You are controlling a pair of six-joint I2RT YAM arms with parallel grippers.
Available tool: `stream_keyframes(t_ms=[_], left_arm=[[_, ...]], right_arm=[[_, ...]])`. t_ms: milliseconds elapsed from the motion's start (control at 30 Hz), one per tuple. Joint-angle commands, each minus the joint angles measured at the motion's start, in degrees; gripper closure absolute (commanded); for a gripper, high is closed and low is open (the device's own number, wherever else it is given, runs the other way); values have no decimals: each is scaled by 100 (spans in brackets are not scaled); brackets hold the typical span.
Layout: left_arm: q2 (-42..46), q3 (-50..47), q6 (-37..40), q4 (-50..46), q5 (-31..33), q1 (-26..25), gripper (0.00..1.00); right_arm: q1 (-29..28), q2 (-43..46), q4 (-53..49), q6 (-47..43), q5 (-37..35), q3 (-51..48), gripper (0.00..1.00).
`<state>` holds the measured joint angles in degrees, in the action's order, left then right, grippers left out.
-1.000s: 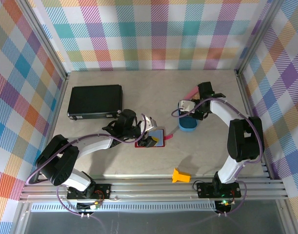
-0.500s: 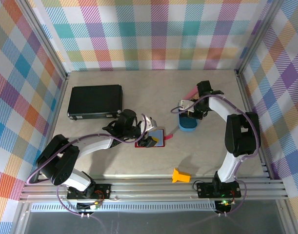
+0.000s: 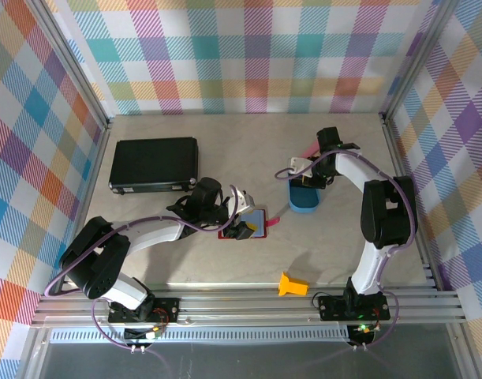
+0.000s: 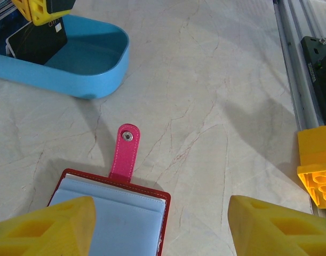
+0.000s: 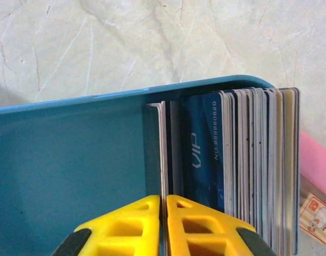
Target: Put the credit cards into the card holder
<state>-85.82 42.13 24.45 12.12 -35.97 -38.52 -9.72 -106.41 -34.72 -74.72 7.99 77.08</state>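
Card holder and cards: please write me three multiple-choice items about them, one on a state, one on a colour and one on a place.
1. The card holder lies: A open; B shut and snapped; C standing on edge.
2. Its closing tab is: A green; B pink; C black.
3. The credit cards stand: A inside the card holder; B scattered outside any container; C on edge in the blue tray.

Answers:
1 A, its inside faces up in the left wrist view.
2 B, it shows plainly pink in that same view.
3 C, the right wrist view shows them packed side by side at the tray's end.
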Motion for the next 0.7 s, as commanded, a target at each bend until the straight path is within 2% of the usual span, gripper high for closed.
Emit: stream_keyframes(t_ms=[0, 100, 167, 333, 433, 667], left_arm=[[-62, 103, -10, -52, -130, -85, 34], [-71, 105, -6, -61, -131, -85, 34], [-75, 111, -10, -77, -123, -92, 34], [-84, 113, -1, -87, -112, -102, 34], [-99, 128, 4, -89, -134, -97, 34], [-119, 124, -1, -97, -123, -147, 34]], right_arm=[[22, -25, -27, 54, 153, 131, 88], [18, 31, 46, 6, 154, 62, 75], [22, 135, 255, 18, 181, -85, 62], [22, 430, 747, 6, 239, -545, 47], [16, 550, 1183, -7, 160, -835, 43], [14, 641, 1868, 236, -45, -997, 42]])
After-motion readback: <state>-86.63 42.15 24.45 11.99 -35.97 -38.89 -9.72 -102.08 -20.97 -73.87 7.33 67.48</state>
